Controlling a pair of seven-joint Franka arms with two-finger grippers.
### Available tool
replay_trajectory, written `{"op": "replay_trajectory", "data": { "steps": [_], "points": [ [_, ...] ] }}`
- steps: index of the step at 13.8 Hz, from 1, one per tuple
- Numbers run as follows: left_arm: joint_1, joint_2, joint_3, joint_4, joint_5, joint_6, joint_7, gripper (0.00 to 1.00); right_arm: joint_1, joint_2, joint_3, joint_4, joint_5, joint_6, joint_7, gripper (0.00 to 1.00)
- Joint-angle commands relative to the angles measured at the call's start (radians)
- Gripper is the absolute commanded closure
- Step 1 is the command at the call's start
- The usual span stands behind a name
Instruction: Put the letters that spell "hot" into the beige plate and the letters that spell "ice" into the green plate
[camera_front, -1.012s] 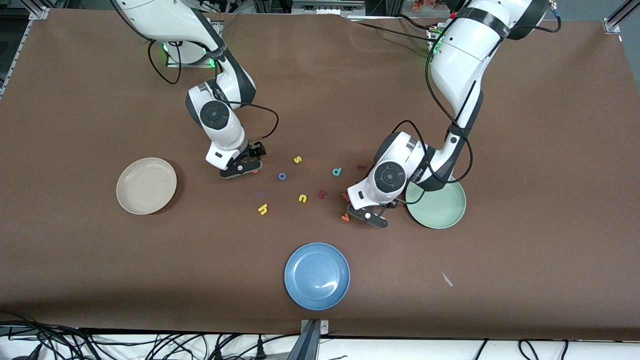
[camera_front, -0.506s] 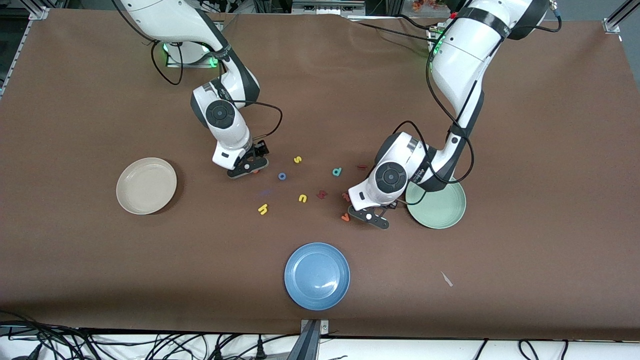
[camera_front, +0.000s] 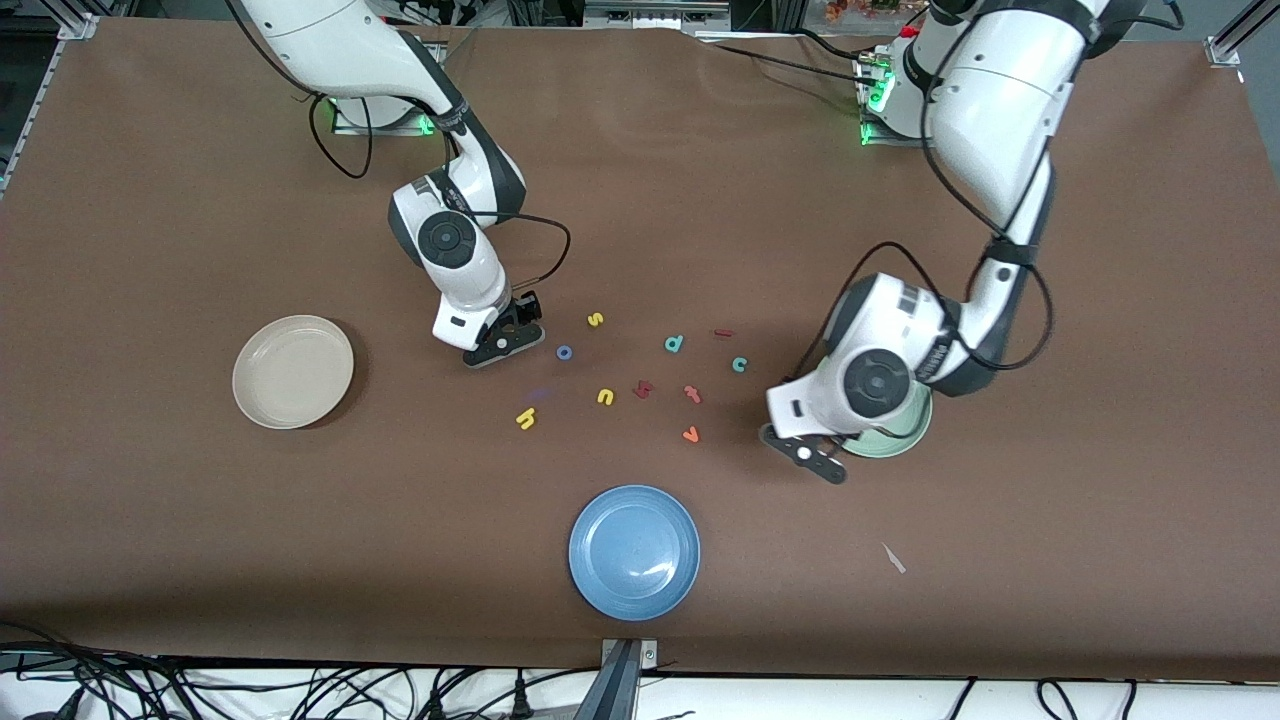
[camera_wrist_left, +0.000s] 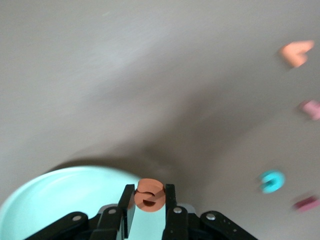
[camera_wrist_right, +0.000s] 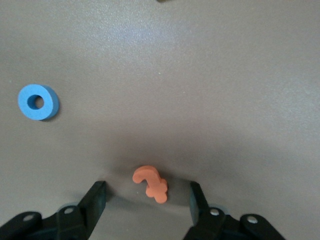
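My left gripper (camera_front: 812, 462) is shut on the orange "e" (camera_wrist_left: 149, 195) and hangs over the rim of the green plate (camera_front: 915, 425), which my arm mostly covers. The green plate (camera_wrist_left: 60, 200) also shows below the fingers in the left wrist view. My right gripper (camera_front: 505, 345) is down at the table and open, with the orange "t" (camera_wrist_right: 150, 183) lying between its fingers. The blue "o" (camera_front: 564, 352) lies beside it. The yellow "h" (camera_front: 526, 418), teal "c" (camera_front: 739, 365) and dark red "i" (camera_front: 723, 333) lie on the table. The beige plate (camera_front: 293, 371) is empty.
Other loose letters lie mid-table: yellow "s" (camera_front: 595, 320), yellow "u" (camera_front: 605, 397), teal "d" (camera_front: 675, 344), a dark red letter (camera_front: 643, 388), a red-orange "t"-like letter (camera_front: 692, 393) and orange "v" (camera_front: 690, 435). A blue plate (camera_front: 634, 551) sits nearer the front camera.
My left arm has swung from among the letters to the green plate's rim with the "e", uncovering the teal "c". My right gripper has shifted slightly toward the blue "o".
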Motion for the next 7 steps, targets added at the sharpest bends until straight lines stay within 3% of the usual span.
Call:
{"op": "replay_trajectory", "data": {
  "steps": [1,7],
  "points": [
    [0.066,-0.013,-0.011,-0.030,0.018,-0.033,0.123,0.98,0.002,0.014,0.000,0.017,-0.011,0.000,-0.010,0.42],
    [0.064,0.007,-0.011,-0.104,0.018,-0.028,0.128,0.98,0.001,0.014,0.000,0.017,-0.010,-0.002,-0.005,0.52]
  ]
}}
